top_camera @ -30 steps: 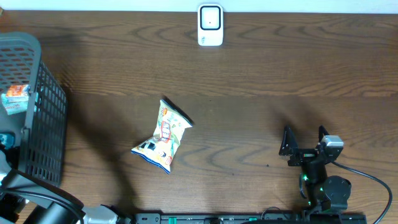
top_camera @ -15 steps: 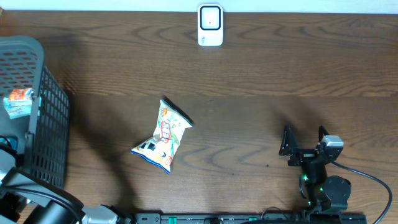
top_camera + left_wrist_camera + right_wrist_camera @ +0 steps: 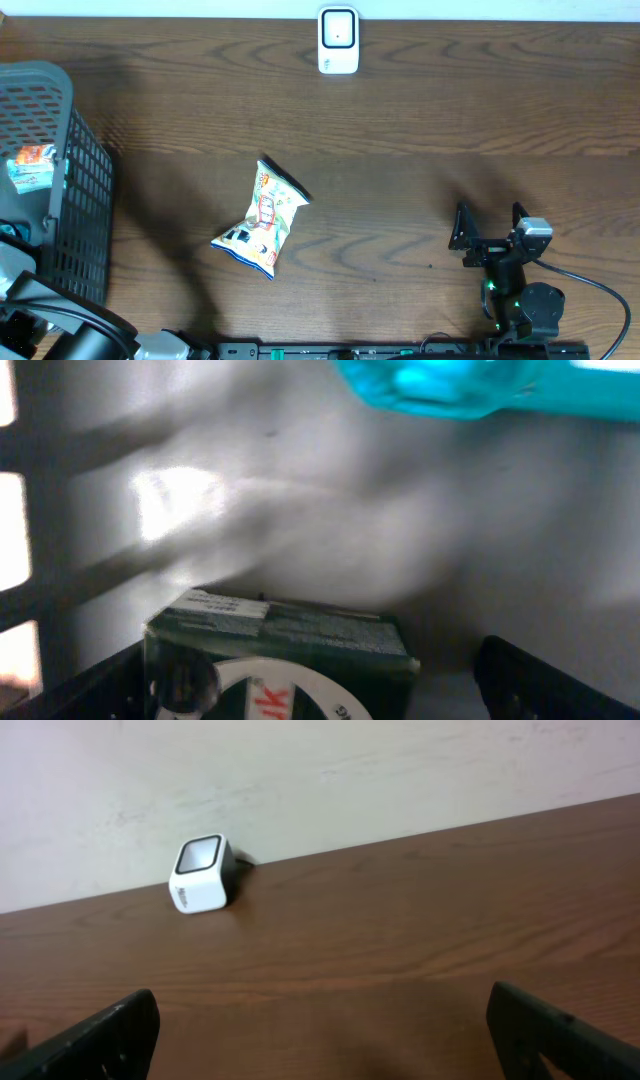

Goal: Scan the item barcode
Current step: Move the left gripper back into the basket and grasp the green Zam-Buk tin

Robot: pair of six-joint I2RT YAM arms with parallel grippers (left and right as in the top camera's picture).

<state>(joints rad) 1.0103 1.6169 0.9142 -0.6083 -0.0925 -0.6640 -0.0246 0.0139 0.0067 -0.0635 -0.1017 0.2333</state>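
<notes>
Centrally, the snack bag (image 3: 262,220) lies well apart from scanner (image 3: 338,40) and basket (image 3: 85,200).

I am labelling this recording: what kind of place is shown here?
Likely a mock shop checkout: a scanner by the wall, a basket with goods, a snack bag on the table.

Overhead: even, fairly bright, sharp; worktop (image 3: 400,120) has soft broad shadows left of and beyond the right gripper (image 3: 490,225), no glare. Left wrist: dim, blurry, close-up out of focus; blown-out light thru basket (image 3: 450,560) slats left of the left gripper (image 3: 300,685), cyan smear (image 3: 450,385) above it. Right wrist: soft light, clear bkgd, fingers dark & blurred.
</notes>
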